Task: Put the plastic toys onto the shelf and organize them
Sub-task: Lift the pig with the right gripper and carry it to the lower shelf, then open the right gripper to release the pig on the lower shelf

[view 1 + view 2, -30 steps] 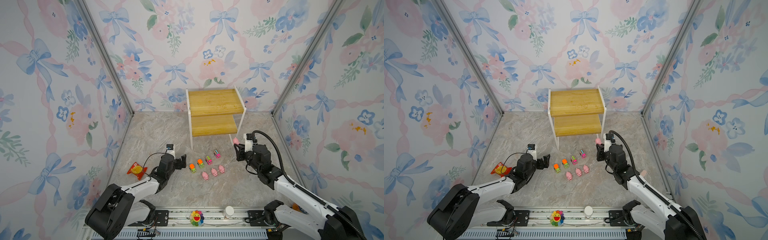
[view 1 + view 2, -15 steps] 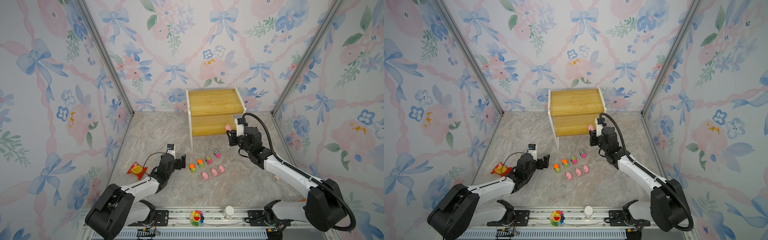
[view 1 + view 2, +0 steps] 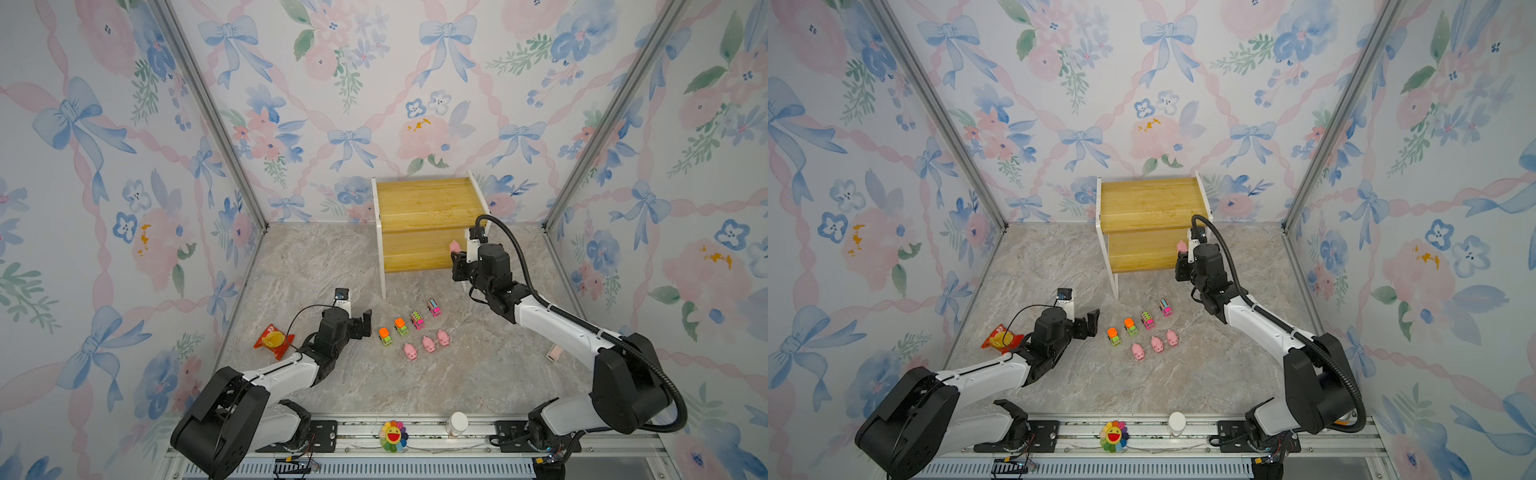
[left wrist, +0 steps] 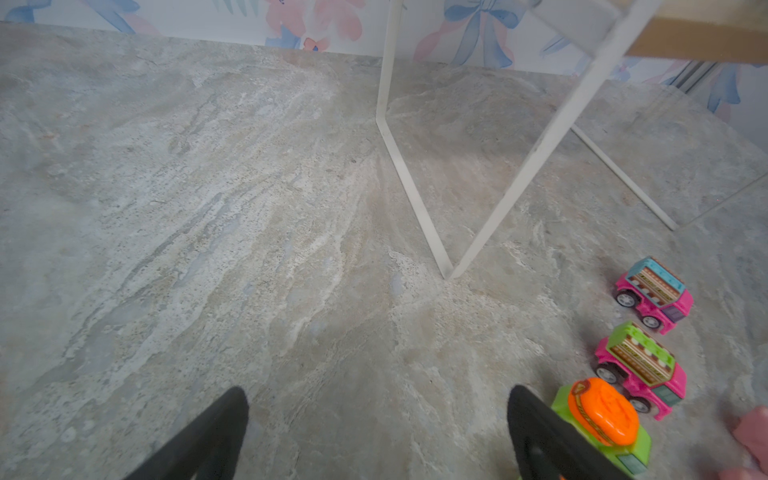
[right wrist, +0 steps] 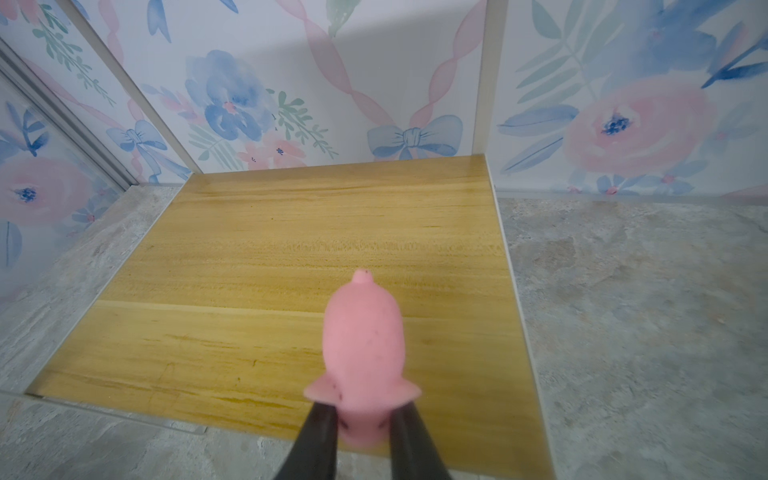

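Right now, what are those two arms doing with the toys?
Right gripper shut on pink pig, at the shelf front. Left gripper open, empty, beside green car. Shelf bare; nothing in the way.

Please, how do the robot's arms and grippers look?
The left arm and right arm have white links with black joints. A thick ribbed black hose runs along the right one, a thin black cable loops over the left. The left gripper and right gripper have black, tapering fingers.
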Robot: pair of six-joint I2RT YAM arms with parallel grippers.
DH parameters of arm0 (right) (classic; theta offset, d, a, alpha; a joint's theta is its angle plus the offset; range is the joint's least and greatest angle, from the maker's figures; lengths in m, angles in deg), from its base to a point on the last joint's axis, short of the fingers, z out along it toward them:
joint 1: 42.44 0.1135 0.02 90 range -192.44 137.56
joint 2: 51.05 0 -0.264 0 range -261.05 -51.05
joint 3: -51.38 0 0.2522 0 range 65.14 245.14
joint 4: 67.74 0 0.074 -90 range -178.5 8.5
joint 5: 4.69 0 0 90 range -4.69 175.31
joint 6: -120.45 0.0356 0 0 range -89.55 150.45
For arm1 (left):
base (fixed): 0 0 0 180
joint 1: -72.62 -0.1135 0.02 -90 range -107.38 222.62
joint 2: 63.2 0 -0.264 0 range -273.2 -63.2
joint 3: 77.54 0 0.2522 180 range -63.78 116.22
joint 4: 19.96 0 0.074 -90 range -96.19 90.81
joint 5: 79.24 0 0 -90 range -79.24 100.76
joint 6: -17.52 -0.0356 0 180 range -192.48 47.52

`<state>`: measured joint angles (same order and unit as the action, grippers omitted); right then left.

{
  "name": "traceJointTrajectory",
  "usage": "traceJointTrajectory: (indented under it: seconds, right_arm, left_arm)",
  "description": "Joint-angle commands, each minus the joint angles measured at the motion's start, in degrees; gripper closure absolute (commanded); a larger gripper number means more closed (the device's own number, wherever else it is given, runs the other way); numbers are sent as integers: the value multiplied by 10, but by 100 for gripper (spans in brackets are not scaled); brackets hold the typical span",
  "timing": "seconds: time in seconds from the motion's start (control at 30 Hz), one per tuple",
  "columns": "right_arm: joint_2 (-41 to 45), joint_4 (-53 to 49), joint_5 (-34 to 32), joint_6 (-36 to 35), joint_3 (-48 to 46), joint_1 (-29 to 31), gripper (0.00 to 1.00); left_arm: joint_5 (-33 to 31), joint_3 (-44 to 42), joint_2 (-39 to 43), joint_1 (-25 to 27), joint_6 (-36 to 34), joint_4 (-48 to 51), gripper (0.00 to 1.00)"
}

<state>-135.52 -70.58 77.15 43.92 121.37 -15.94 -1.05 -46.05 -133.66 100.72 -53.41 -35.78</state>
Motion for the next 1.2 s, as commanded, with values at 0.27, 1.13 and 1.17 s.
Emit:
traceJointTrajectory:
  seconds: [0.27,1.13,1.17]
  right_arm:
    - [-38,-15,-41,6,28,10,77]
    - [32,-79,-57,-29,3,33,39]
    - [43,-92,-56,-32,2,35,38]
  left_arm:
    - [-11,6,10,-3,-11,8,2]
    - [-14,4,28,-5,-11,17,2]
    - [-13,4,27,-6,-12,17,2]
